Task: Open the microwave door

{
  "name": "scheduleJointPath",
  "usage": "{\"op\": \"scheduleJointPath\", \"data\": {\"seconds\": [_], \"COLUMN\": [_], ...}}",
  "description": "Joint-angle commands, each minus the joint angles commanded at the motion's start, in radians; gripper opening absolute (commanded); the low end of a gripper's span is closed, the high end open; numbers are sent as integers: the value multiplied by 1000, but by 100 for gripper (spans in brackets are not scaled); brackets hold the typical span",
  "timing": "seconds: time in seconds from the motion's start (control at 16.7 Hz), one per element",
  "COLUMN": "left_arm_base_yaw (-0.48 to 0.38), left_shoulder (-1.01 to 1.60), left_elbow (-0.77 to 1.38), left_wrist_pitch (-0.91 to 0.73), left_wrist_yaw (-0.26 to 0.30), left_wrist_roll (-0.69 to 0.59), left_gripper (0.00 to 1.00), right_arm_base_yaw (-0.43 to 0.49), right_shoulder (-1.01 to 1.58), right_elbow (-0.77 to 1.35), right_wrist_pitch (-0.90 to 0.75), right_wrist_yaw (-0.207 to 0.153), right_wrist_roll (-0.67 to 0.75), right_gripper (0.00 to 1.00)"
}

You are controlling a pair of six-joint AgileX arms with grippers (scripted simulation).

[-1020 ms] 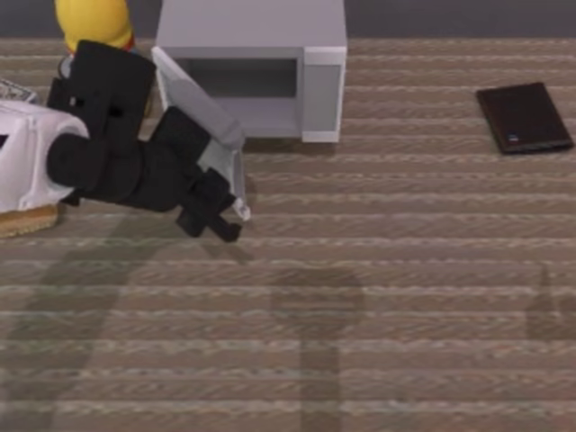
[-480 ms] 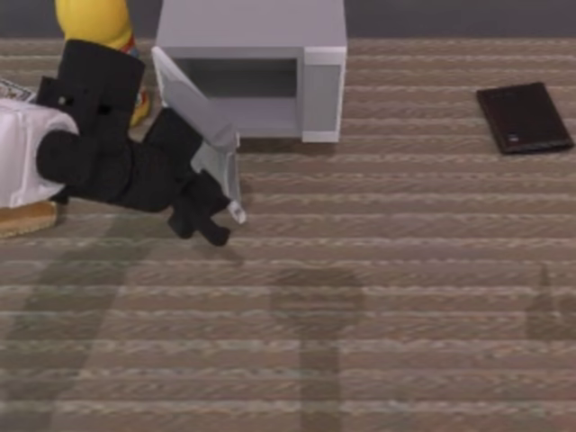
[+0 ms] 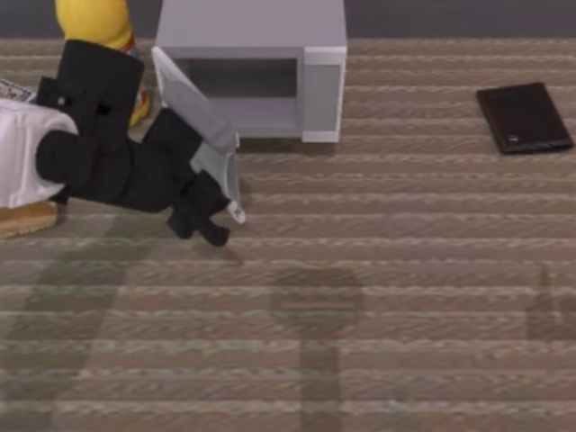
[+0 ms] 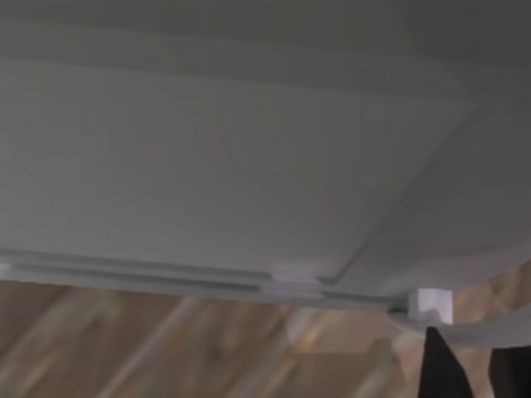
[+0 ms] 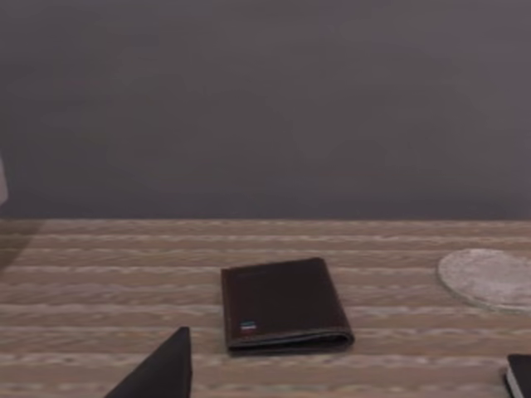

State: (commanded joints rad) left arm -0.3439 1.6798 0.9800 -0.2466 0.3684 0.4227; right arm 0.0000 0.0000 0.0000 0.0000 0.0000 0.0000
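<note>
The light-grey microwave (image 3: 261, 27) stands at the back of the table, left of centre. Its cavity is exposed. The microwave door (image 3: 200, 112) is swung out towards the front left, hinged at the left side. My left gripper (image 3: 214, 220) is at the door's free handle edge, its black fingers (image 4: 440, 365) shut around the white handle tab (image 4: 434, 303). The door's outer face fills the left wrist view. My right arm is out of the top view; two black fingertips show in its wrist view, with nothing between them.
A dark brown wallet (image 3: 524, 117) (image 5: 284, 305) lies at the back right. A yellow object (image 3: 94, 22) and a wooden board (image 3: 27, 219) crowd the left side behind my left arm. A round pale coaster (image 5: 485, 278) lies farther off.
One second ago my left gripper and the door edge sat slightly farther right; they shifted a little left, swinging the door wider. Nothing has moved in the last half second.
</note>
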Motion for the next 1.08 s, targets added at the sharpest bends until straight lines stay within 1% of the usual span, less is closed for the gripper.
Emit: {"op": "scheduleJointPath", "data": {"seconds": [0.9, 1.08], "left_arm_base_yaw": [0, 1], "left_shoulder": [0, 1], "left_elbow": [0, -5], "left_wrist_pitch": [0, -8], "left_wrist_yaw": [0, 13], "left_wrist_roll": [0, 9], "left_gripper": [0, 0], "right_arm_base_yaw": [0, 0], "right_shoulder": [0, 0], "right_elbow": [0, 0], "right_wrist_pitch": [0, 0], "right_wrist_yaw": [0, 0], "right_wrist_roll": [0, 0], "right_gripper": [100, 100]}}
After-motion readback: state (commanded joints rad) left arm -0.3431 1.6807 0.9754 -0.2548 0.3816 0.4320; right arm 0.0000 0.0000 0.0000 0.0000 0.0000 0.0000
